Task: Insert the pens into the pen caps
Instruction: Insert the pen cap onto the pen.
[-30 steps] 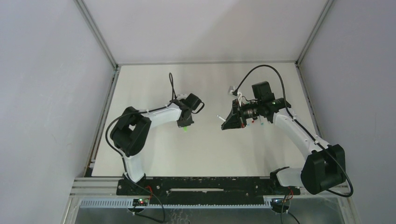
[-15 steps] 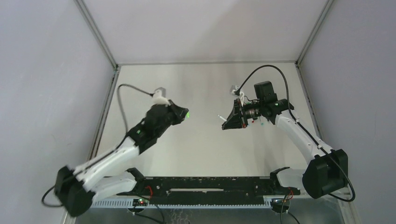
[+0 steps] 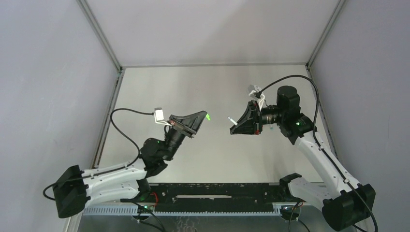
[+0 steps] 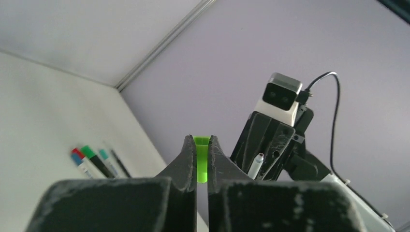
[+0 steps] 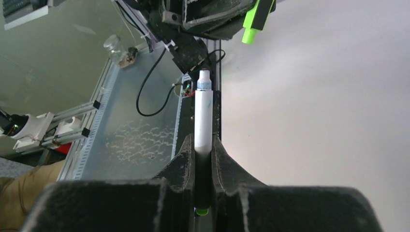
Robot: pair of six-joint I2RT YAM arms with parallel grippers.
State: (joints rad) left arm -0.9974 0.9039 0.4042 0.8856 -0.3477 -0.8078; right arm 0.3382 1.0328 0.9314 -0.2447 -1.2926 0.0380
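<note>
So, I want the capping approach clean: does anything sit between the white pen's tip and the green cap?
Nothing visible does. The white pen and the green cap face each other, with only an open gap of air between them.

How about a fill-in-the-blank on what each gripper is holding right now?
1. The left gripper is shut on a bright ___ cap.
2. The right gripper is shut on a pen whose exposed barrel is ___.
3. The pen's bare tip points toward the ___ arm's gripper, with the cap not yet on it.

Missing words: green; white; left
</note>
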